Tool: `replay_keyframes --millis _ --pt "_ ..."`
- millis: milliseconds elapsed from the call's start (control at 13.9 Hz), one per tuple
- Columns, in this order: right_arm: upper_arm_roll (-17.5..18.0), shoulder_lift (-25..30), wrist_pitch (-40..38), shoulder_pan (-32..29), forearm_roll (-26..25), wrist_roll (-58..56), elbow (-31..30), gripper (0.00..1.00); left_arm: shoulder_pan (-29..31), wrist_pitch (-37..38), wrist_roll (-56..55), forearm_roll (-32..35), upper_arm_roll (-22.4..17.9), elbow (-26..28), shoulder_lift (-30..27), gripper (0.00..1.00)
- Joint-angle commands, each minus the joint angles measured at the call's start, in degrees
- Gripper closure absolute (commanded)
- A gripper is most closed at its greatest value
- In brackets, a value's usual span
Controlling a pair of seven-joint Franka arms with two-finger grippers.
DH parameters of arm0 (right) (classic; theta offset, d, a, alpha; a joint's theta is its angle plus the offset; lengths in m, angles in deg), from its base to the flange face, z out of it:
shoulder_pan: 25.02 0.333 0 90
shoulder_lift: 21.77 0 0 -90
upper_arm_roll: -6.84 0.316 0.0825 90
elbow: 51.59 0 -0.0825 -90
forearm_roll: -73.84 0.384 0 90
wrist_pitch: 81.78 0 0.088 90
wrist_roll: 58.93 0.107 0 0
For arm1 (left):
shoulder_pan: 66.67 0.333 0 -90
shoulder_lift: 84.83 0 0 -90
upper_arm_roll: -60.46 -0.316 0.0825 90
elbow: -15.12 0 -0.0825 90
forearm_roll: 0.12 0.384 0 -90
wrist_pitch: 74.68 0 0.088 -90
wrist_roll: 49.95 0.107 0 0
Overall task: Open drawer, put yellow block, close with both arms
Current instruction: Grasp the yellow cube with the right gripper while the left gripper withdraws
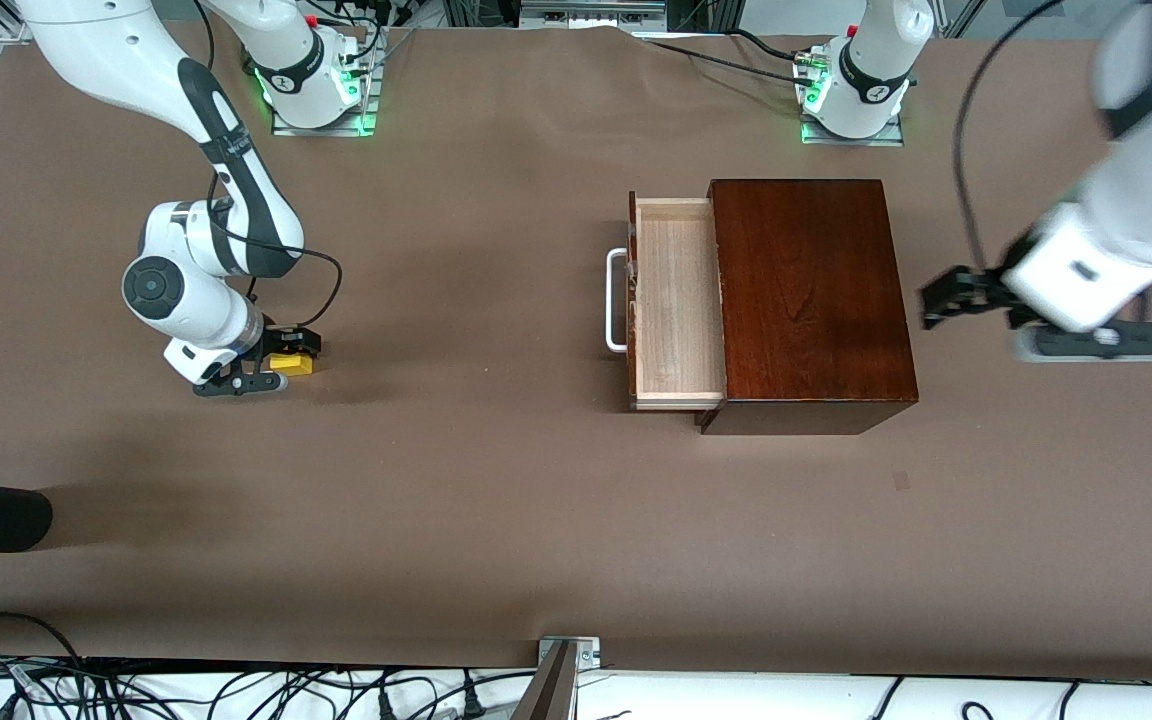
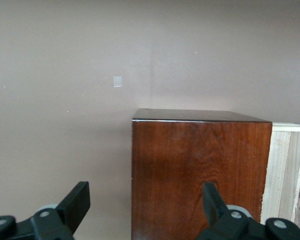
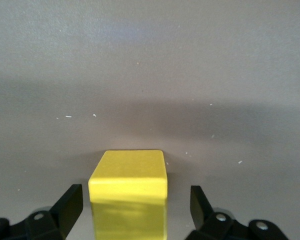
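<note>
- Right gripper [image 1: 281, 362] down at the table [image 1: 496, 520], toward the right arm's end, fingers spread on either side of the yellow block [image 1: 292, 364]; in the right wrist view a gap shows between each finger [image 3: 70, 205] and the block's faces, so not yet pinched. Straddling stance judged a setup for closing on the block.
- Yellow block [image 3: 129, 187] resting flat on the table between those fingers, well apart from the drawer [image 1: 676, 300], toward the right arm's end.
- Drawer pulled out of the mahogany box [image 1: 806, 300], pale tray bare inside, white handle [image 1: 617, 300] facing the right arm's end. Left open, by the look of it, to take the block from above.
- Left gripper [image 1: 951, 298] in the air just past the box's closed back, toward the left arm's end, fingers spread wide; the left wrist view looks along the box [image 2: 197, 175] with the drawer's edge [image 2: 285, 170] showing at one side. Moving quickly away from the box.
- Count: one yellow block, one box with one drawer and one handle, two arms, two grippers, both spread.
- Judged stage: opening done, block about to be gripped; carry, drop and closing still to come.
</note>
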Motion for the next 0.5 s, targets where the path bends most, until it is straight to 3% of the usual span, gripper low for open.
replay_keyframes --millis 0,144,288,432 --pt "0.2 0.8 0.5 0.0 1.0 -0.2 -0.1 0.59 0.4 -8.1 3.7 -2.4 -3.7 13.0 -8.5 0.00" --pt "0.3 1.7 -1.0 0.0 0.8 -0.5 1.3 0.98 0.3 -8.7 9.7 -1.6 -4.1 16.3 -11.9 0.00" --pt "1.4 2.8 -8.5 0.4 0.4 -0.6 7.6 1.00 -0.1 -4.1 12.0 4.5 -3.3 14.7 -11.3 0.00" --pt "3.8 2.6 -20.3 0.6 0.4 -0.2 17.6 1.00 -0.3 -4.2 11.4 5.6 -2.8 12.4 -9.6 0.00"
